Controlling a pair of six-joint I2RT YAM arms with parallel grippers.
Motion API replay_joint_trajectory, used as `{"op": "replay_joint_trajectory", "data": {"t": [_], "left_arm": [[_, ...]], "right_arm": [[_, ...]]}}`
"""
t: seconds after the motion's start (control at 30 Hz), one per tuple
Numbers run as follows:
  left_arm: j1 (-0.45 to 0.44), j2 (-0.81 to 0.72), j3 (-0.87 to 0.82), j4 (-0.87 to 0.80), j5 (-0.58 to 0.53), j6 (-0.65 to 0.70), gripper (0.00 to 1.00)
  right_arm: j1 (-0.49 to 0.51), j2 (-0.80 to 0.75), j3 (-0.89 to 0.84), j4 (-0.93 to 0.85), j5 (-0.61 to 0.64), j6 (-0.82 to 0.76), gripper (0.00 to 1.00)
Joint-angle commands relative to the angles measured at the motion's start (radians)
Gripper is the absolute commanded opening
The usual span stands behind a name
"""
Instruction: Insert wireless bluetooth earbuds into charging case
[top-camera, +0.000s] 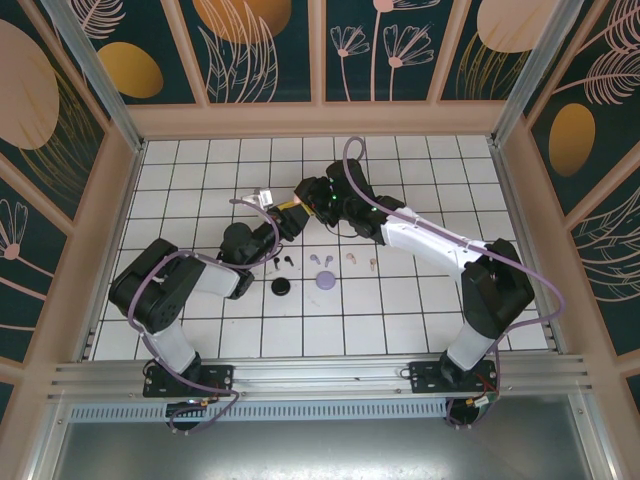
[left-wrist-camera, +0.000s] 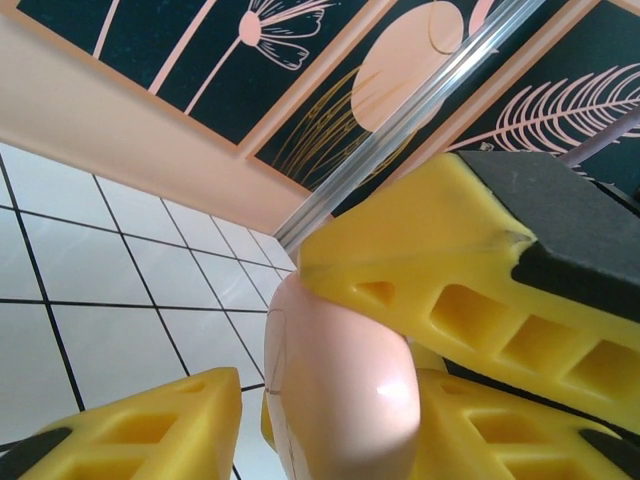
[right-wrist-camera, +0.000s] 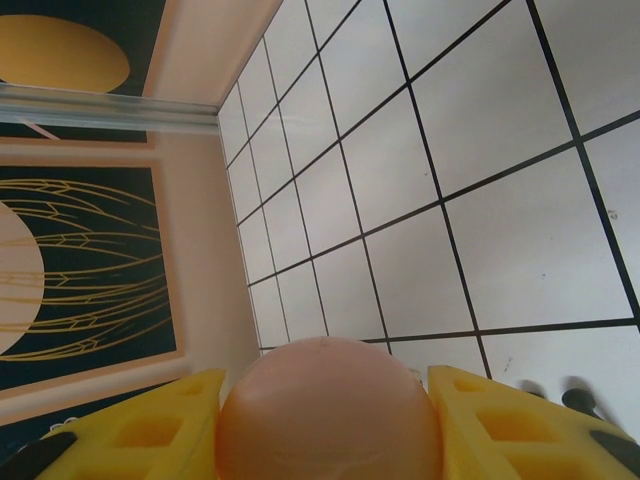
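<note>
White tiles cover the table, boxed in by panels painted with leaves and flowers. We see the 2 arms reach inward from the near edge and meet over the middle of the table, because both work on 1 small thing that neither could likely open alone.

Our right gripper is clamped on the pale pink case, whose rounded shell presses against both yellow fingers. We judge it to be the steadying hand. Our left gripper brackets the same case from another side with its jaws narrow. A sliver of tile shows between 1 finger and the shell, so we cannot tell whether it grips yet. In the left wrist view, a finger of the right gripper lies across the top of the case. We judge this pairing is meant to lift the lid, so the task is at an early stage.

Nearer the bases, the black case and the lilac case sit flat, close to each other. Just beyond them 3 pairs lie in a row: black earbuds, lilac earbuds and pale pink earbuds. All are loose on the tiles, within easy reach of either arm.
</note>
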Motion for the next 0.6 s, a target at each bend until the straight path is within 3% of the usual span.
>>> {"op": "replay_joint_trajectory", "data": {"t": [0.0, 0.57], "left_arm": [[-0.006, 0.013, 0.024, 0.048, -0.012, 0.007, 0.45], [-0.006, 0.006, 0.036, 0.065, -0.036, 0.011, 0.15]], "right_arm": [[0.008, -0.001, 0.03, 0.028, 0.008, 0.01, 0.39], [0.014, -0.017, 0.005, 0.041, 0.006, 0.021, 0.39]]}}
